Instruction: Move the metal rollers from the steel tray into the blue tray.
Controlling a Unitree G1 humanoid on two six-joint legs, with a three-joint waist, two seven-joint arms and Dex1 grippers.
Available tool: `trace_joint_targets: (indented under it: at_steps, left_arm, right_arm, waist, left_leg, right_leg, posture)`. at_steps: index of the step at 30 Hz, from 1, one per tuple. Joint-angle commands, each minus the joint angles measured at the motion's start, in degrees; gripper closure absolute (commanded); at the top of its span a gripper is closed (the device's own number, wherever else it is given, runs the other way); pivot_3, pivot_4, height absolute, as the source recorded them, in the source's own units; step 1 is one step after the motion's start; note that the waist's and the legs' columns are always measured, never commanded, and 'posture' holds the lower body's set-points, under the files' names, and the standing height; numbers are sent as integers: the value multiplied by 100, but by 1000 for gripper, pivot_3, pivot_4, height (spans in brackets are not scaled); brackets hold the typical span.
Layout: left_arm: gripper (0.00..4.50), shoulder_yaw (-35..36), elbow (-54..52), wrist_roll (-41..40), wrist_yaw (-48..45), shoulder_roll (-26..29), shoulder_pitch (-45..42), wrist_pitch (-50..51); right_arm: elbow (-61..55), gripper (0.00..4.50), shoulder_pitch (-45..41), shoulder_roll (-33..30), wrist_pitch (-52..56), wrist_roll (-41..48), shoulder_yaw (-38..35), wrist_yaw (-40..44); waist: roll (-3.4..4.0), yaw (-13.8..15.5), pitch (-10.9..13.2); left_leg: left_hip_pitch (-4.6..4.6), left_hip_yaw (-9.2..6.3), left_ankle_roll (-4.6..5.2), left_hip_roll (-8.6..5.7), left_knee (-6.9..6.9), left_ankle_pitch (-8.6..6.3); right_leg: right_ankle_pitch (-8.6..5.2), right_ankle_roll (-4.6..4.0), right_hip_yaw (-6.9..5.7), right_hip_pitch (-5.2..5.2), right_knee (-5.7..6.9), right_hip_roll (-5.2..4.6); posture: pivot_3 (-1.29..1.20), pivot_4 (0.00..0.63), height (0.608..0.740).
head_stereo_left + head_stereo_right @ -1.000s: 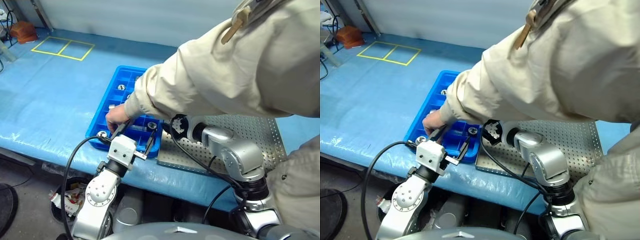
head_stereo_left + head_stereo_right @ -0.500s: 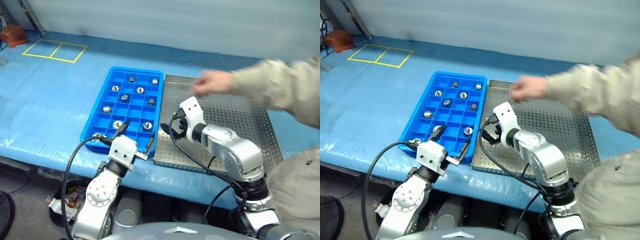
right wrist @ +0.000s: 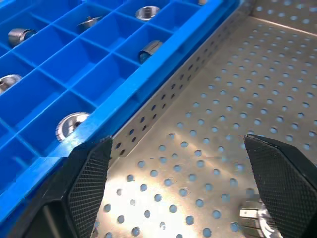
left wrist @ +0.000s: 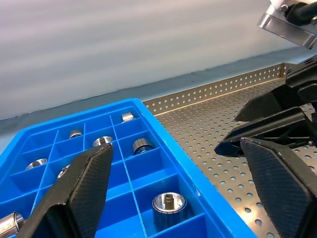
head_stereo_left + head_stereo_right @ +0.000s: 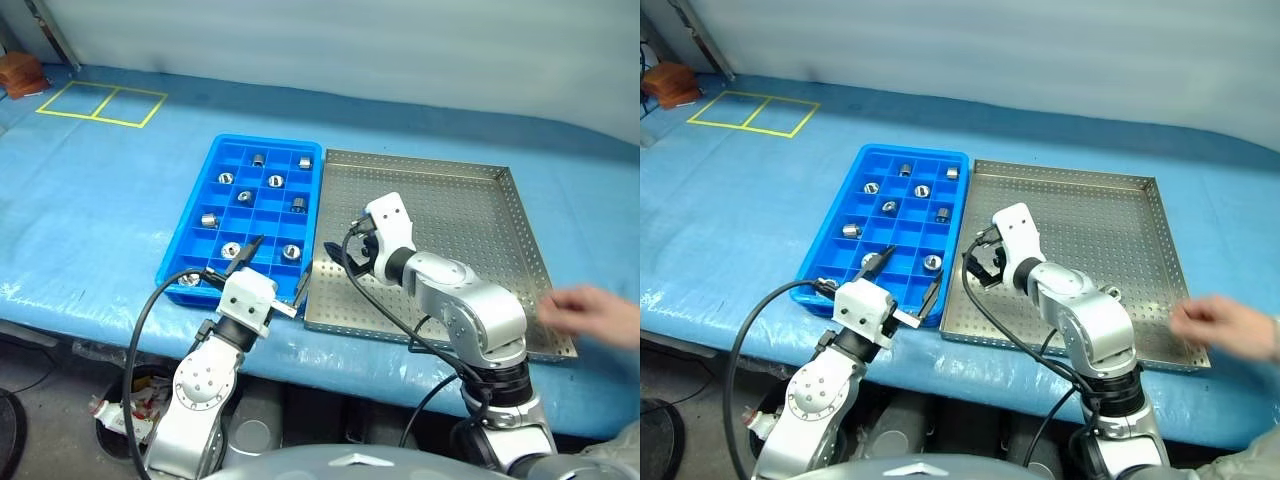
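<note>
The blue tray lies left of the steel tray, rim to rim. Several metal rollers sit in separate compartments of the blue tray, one close ahead of my left gripper. One roller lies on the steel tray's perforated floor by my right fingers. My left gripper hovers open over the blue tray's near right corner, holding nothing. My right gripper is open and empty, low over the steel tray's near left part, beside the blue tray's wall.
A person's hand reaches in at the steel tray's near right corner. Both trays rest on a blue table cover with yellow tape squares at the far left. The table's front edge runs just behind my grippers.
The person who leaned over the blue tray with a hand in it has drawn back to the right. Both my grippers stayed open and near where they were.
</note>
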Motion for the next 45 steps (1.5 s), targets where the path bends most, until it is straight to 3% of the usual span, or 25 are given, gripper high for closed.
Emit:
trace_joint_targets:
  at_steps: [1,13,21,28,39,43,45]
  left_arm:
    - [0,-62,58,78,70,-81,-190,-5]
    - [0,-285,283,151,67,-259,-783,557]
    - [0,-247,566,104,180,-584,-1284,1241]
    - [0,-365,836,44,104,-729,-1587,1333]
    - [0,-528,814,-111,-204,-552,-1491,1077]
    - [0,-526,773,-161,-272,-489,-1444,1089]
    - [0,-558,746,-183,-341,-442,-1422,1048]
  right_arm:
    - [-87,14,116,136,-649,-509,-325,-677]
    - [-370,14,922,1081,-1221,-1145,-894,-1909]
    - [-235,14,1396,1501,-1707,-1806,-721,-2619]
    - [157,14,1388,1865,-2071,-1552,-1128,-2874]
    - [911,14,1274,1884,-2277,-803,-1390,-2784]
    - [968,863,1273,1824,-2269,-784,-1400,-2945]
    - [913,1555,1310,1785,-2244,-763,-1380,-2942]
  waist:
    - [0,-12,0]
    - [0,-404,0]
    - [2,-645,-2]
    - [2,-777,-2]
    - [2,-831,-2]
    - [3,-826,-3]
    - [3,-826,-3]
  left_leg:
    - [0,1,0,0,1,0]
    - [7,1,6,0,2,4]
    - [8,-2,9,-1,7,5]
    - [11,-6,11,-1,13,7]
    - [14,-1,12,0,12,7]
    - [14,0,12,0,11,7]
    - [14,-1,12,0,11,7]
  right_leg:
    - [0,1,1,-1,0,0]
    - [4,7,24,5,5,11]
    - [6,10,32,8,6,14]
    - [8,12,36,11,10,20]
    - [9,13,50,10,12,25]
    - [9,13,52,9,12,26]
    - [9,13,52,9,11,26]
  posture:
    - [264,150,740]
    - [167,150,740]
    - [125,150,740]
    - [97,150,740]
    - [99,150,740]
    - [116,150,740]
    - [116,150,740]
